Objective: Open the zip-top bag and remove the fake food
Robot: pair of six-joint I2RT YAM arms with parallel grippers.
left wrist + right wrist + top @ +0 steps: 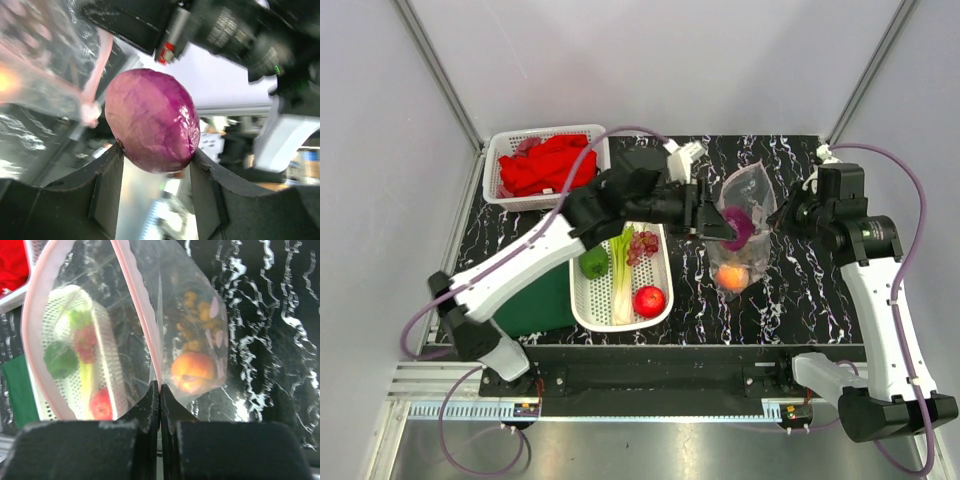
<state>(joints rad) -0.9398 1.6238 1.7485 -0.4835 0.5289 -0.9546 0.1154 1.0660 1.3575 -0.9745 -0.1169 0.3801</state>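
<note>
The left claw [157, 154] grips the purple onion [152, 120] at the mouth of the zip-top bag [100, 295]. The right claw [159, 390] pinches the bag's rim, above the worktop [805, 290], nearer its right edge. A peach [192, 371] sits inside.

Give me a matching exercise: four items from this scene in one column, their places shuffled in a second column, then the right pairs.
Items
1. purple onion
2. orange peach
3. red apple
4. red cloth

Places
A. in the far basket
B. inside the zip-top bag
C. between the fingers of the left gripper
D. in the near basket

Pairs: 1-C, 2-B, 3-D, 4-A
</note>
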